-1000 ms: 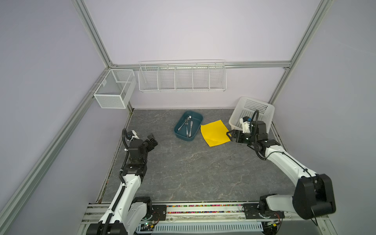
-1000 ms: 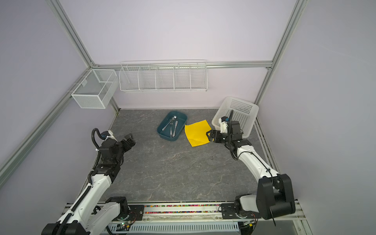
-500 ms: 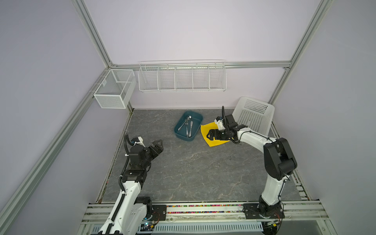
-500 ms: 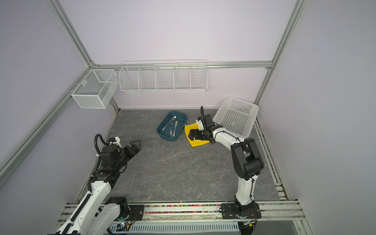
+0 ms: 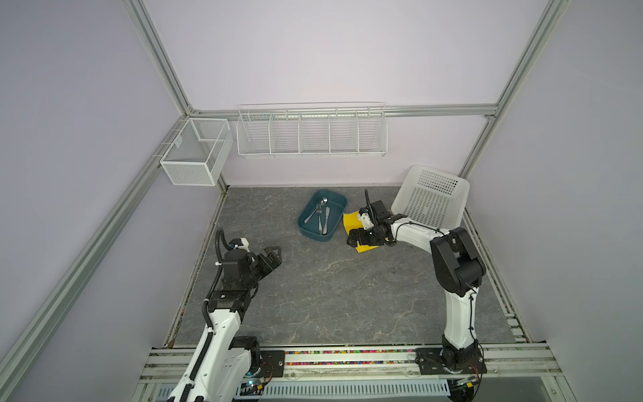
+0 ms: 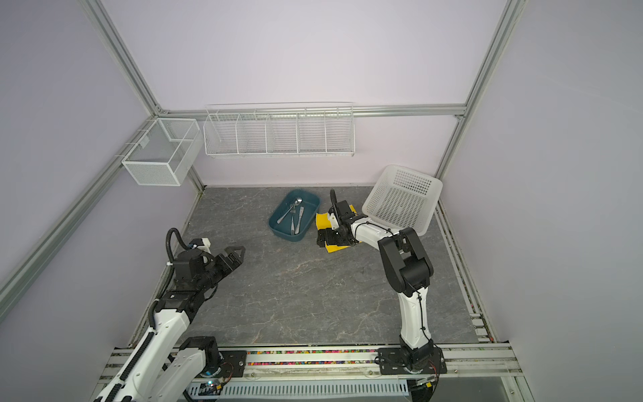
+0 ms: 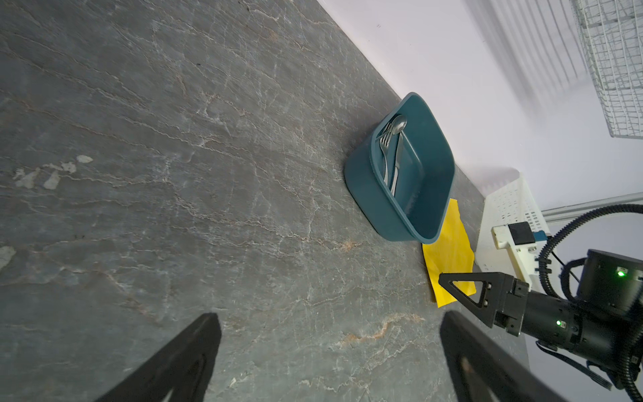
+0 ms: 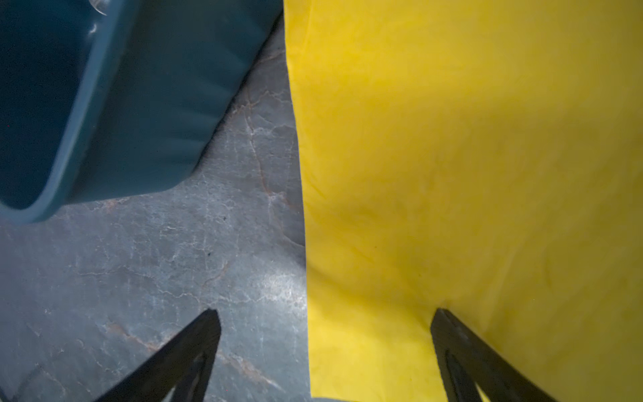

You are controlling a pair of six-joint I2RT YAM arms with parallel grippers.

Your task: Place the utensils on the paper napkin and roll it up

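Surface [image 5: 330,296]: grey, stone-veined, and filled the floor of the cell in both top views.
Wire rack [image 5: 311,134]: white, hung on the back wall; only the top views showed all of it.
Basket [image 5: 431,200]: white, perforated, tilted in the far right corner.
Mesh box [image 5: 195,153]: white, fixed to the left frame rail; shown only in the top views.
Tray [image 5: 313,235]: dark teal, near the back wall, just left of the napkin; the right wrist view showed its outer wall [image 8: 167,104], rim and part of its inside.
Paper napkin [image 5: 350,220]: yellow, flat on the surface between tray and basket. The top views showed it half hidden under the right arm; the right wrist view [image 8: 469,174] showed its faint creases.
Left gripper [image 5: 275,259]: jaws apart, held nothing, above the near left of the surface, well apart from the tray.
Right gripper [image 5: 352,240]: jaws apart at the napkin's near edge; the right wrist view [image 8: 325,313] showed one finger over bare surface and one over yellow paper. Contact could not be told.
Utensils [image 5: 322,215]: spoon, fork and knife lay together in the tray; the left wrist view [image 7: 393,153] showed them at a slant from above.
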